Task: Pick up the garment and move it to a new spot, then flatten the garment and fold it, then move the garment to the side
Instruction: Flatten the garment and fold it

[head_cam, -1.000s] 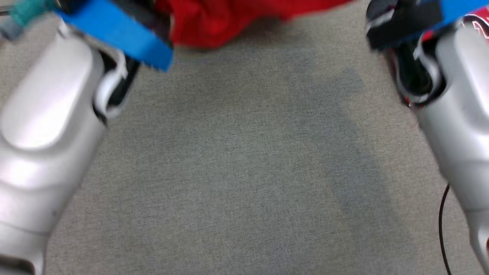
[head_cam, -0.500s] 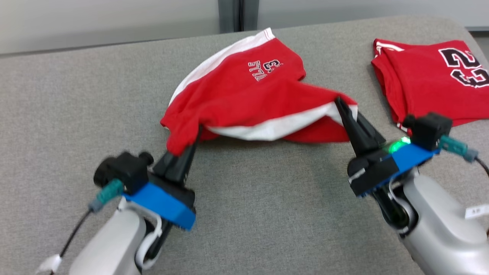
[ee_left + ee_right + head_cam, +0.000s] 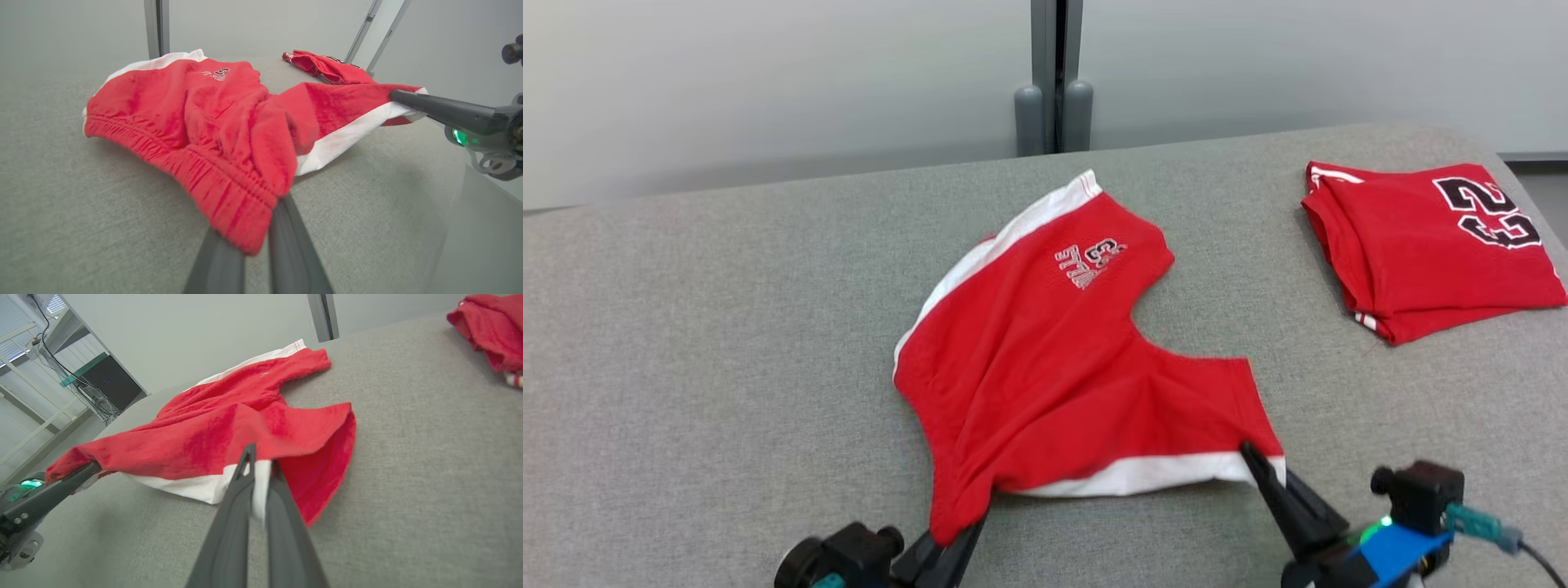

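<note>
The red shorts (image 3: 1054,367) lie flatter on the grey table (image 3: 727,327) than half a second ago, spread from centre toward 6 o'clock. The left gripper (image 3: 968,532) stays pinched shut on the waistband at 7 o'clock, and the right gripper (image 3: 1262,474) on the white-edged corner at 5 o'clock. A folded jersey (image 3: 1429,245) lies at 2 o'clock.

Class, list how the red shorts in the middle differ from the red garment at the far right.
The shorts lie spread and rumpled; the jersey is neatly folded. The left claw and right claw pinch the shorts; the jersey lies untouched. The shorts bear a small logo, the jersey large black numerals. Both are red with white trim.
</note>
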{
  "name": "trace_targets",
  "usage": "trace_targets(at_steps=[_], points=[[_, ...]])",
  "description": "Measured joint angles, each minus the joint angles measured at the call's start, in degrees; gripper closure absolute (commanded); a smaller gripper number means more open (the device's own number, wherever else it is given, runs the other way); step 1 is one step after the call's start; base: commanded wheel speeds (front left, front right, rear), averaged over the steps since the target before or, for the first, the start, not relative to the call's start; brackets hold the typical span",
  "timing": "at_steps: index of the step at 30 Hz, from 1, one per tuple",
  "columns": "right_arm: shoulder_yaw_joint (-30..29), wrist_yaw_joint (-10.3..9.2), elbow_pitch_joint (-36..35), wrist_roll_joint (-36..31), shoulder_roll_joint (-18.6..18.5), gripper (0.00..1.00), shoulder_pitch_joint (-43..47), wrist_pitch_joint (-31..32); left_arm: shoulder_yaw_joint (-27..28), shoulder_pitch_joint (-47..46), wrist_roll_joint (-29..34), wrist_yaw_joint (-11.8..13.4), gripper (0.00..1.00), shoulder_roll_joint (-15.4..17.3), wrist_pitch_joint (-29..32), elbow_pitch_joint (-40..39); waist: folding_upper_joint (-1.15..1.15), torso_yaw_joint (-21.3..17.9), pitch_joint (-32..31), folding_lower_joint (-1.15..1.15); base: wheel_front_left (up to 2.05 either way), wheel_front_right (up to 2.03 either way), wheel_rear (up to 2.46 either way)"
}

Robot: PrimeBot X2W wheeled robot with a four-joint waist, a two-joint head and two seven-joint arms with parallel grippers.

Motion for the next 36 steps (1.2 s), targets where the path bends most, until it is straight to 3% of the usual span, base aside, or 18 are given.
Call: trace_targets(at_steps=[7,15,26,36], points=[[-2.4,0.0,-4.58,0.08,-1.72,1.0,8.68,0.01,-1.76,4.37,0.68,0.0,1.0,1.22,0.0,-1.36,0.0,0.57,-1.3,0.01,0.0,0.0,0.0],[-7.87,0.0,-5.64,-0.01,-2.37,1.0,8.58,0.0,-2.03,3.69,1.52,0.0,1.0,0.35,0.0,-3.16,0.02,1.06,-0.59,0.01,0.0,0.0,0.0],[-8.21,0.0,-1.07,-0.34,-4.78,1.0,-8.73,0.01,-1.92,-4.27,1.53,0.0,1.0,-2.24,0.0,-3.22,0.02,3.42,3.64,0.02,0.0,0.0,0.0],[1.15,0.01,10.92,0.97,-5.43,1.0,-31.26,0.01,0.34,-13.79,-0.31,0.0,1.0,-5.46,0.0,-0.65,0.04,7.51,10.62,0.04,0.0,0.0,0.0]])
